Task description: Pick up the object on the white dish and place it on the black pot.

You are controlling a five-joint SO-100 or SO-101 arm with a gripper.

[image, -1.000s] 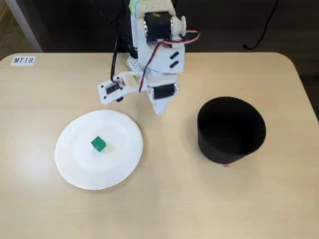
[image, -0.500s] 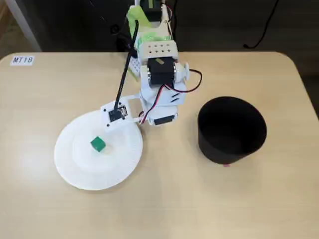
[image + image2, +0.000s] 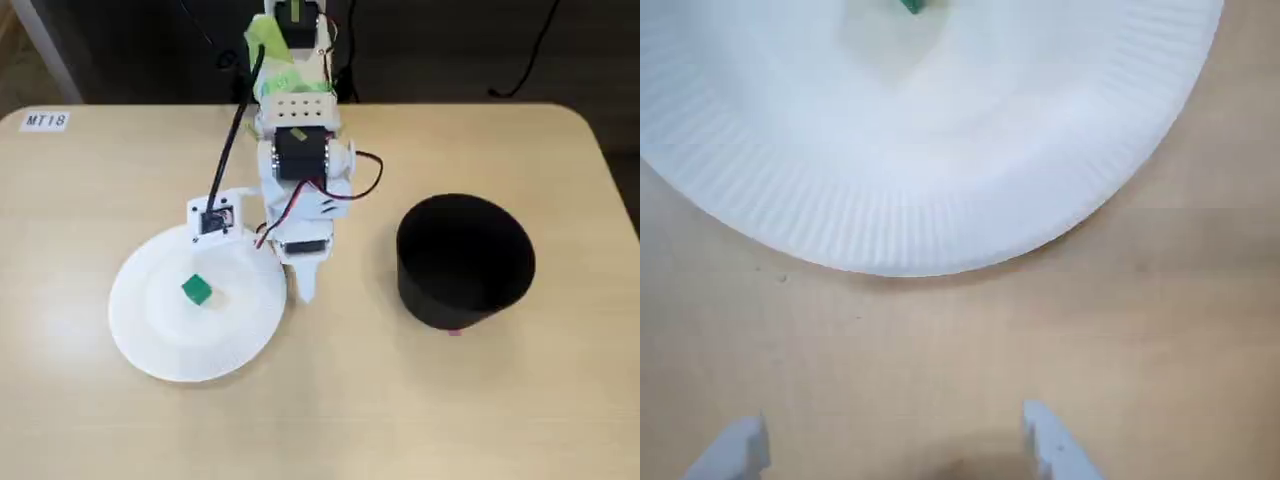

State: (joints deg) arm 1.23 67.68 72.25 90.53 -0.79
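Observation:
A small green cube [image 3: 197, 290] lies near the middle of a white paper plate [image 3: 150, 350] on the left of the wooden table in the fixed view. In the wrist view only a sliver of the cube [image 3: 912, 5] shows at the top edge, on the plate [image 3: 940, 200]. A black pot [image 3: 412, 262] stands upright on the right, and nothing shows inside it. My gripper [image 3: 303, 285] hangs just beyond the plate's right rim, between plate and pot. In the wrist view the gripper [image 3: 895, 442] is open and empty, its fingertips [image 3: 1045, 435] wide apart above bare table.
A small white camera block [image 3: 214, 218] with a black cable sticks out by the plate's far rim. A label reading MT18 [image 3: 45, 121] is at the table's far left corner. The table's back edge [image 3: 450, 104] borders a dark floor.

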